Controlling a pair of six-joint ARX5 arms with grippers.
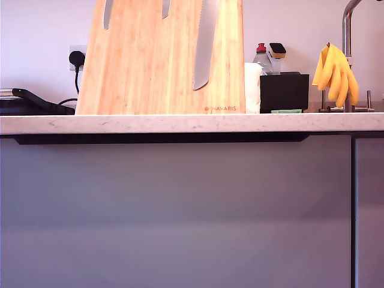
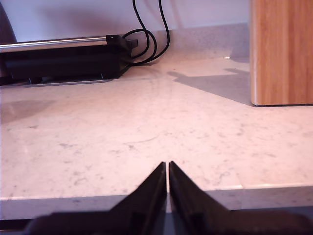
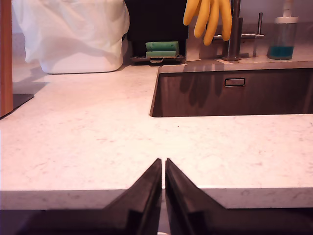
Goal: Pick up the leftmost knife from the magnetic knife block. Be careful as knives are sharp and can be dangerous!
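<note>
Marble-look counter (image 1: 180, 123) carries the bamboo knife block (image 1: 162, 72) | leftmost knife (image 1: 108, 15) on block's face toward exterior view's left, only tip visible | my first gripper (image 2: 167, 169) and my second gripper (image 3: 163, 165) clenched empty, low at counter edge | step: approach not begun; next: raise, part jaws, find handle.

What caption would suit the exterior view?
Three blade tips on the magnetic knife block, the leftmost knife among them, above grey cabinets.
</note>
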